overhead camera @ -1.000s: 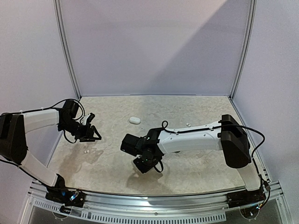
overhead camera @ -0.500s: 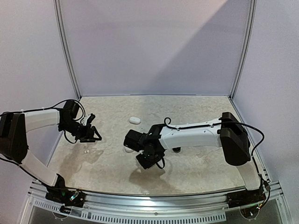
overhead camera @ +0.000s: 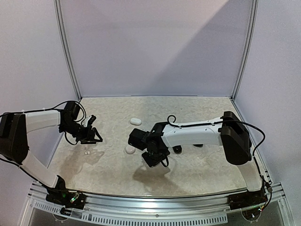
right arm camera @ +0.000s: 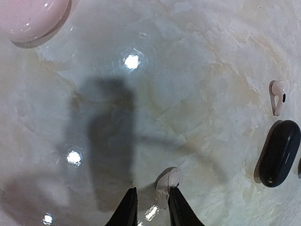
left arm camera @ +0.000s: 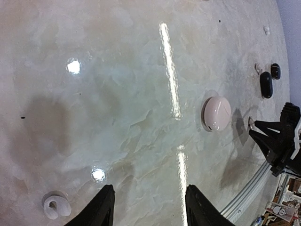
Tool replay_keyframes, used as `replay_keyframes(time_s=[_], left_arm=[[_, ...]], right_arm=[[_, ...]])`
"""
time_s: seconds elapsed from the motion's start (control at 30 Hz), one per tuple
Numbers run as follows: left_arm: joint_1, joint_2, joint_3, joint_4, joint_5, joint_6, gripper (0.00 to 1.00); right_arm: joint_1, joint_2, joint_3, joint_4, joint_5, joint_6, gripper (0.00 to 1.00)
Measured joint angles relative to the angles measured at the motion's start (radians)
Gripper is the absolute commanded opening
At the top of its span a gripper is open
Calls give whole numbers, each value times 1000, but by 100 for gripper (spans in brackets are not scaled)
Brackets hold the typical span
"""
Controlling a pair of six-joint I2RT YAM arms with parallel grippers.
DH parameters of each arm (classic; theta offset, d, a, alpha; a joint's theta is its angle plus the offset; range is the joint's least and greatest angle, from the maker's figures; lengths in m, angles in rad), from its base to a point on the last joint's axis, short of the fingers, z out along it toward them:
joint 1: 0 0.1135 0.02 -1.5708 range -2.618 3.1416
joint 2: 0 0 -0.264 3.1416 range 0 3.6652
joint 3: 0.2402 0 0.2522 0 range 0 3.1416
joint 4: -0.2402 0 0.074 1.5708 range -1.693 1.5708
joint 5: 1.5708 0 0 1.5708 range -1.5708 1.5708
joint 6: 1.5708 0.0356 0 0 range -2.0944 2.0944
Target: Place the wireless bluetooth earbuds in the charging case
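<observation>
My right gripper (right arm camera: pixel 149 207) has its fingers close together on a white earbud (right arm camera: pixel 167 181). The earbud lies against the right finger and its head pokes past the tips. In the top view this gripper (overhead camera: pixel 155 158) hangs low over the table's middle. A second white earbud (right arm camera: pixel 278 95) and a black case (right arm camera: pixel 278 153) lie to its right. A white case (right arm camera: pixel 28 16) lies at the far left and also shows in the top view (overhead camera: pixel 130 149). My left gripper (left arm camera: pixel 151 209) is open and empty above the table, and sits at the left in the top view (overhead camera: pixel 90 134). A third white earbud (left arm camera: pixel 57 207) lies by its left finger.
Another white case (overhead camera: pixel 136 121) lies further back. The left wrist view shows the near white case (left arm camera: pixel 217 113), the black case (left arm camera: pixel 265 84), a smaller black case (left arm camera: pixel 275 70) and a white earbud (left arm camera: pixel 257 68). Metal posts and walls bound the table.
My right gripper has moved right and slightly away from the front edge, uncovering the white case beside its wrist. The left arm has stayed still.
</observation>
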Motion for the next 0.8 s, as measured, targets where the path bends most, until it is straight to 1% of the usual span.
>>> replay_keyframes(time_s=[0.1, 0.2, 0.23, 0.37, 0.43, 0.6, 0.67, 0.8], left_arm=[[0, 0, 0, 0, 0, 0, 52], [0, 0, 0, 0, 0, 1, 52], [0, 0, 0, 0, -1, 1, 52], [0, -5, 0, -1, -3, 8, 52], [0, -18, 0, -2, -8, 13, 53], [2, -89, -6, -5, -31, 33, 55], [7, -121, -10, -6, -36, 38, 55], [28, -168, -23, -6, -41, 52, 65]], right_arm=[[-4, -2, 0, 5, -6, -11, 33], [-6, -12, -1, 35, -31, -45, 44], [-6, -20, -2, 55, -41, -65, 49], [-7, -56, 2, 147, -82, -143, 60], [-8, -57, 31, 195, -98, -189, 69], [-21, -13, 134, 316, -129, -278, 87], [-29, 13, 160, 355, -136, -298, 98], [-51, 76, 189, 412, -148, -341, 99]])
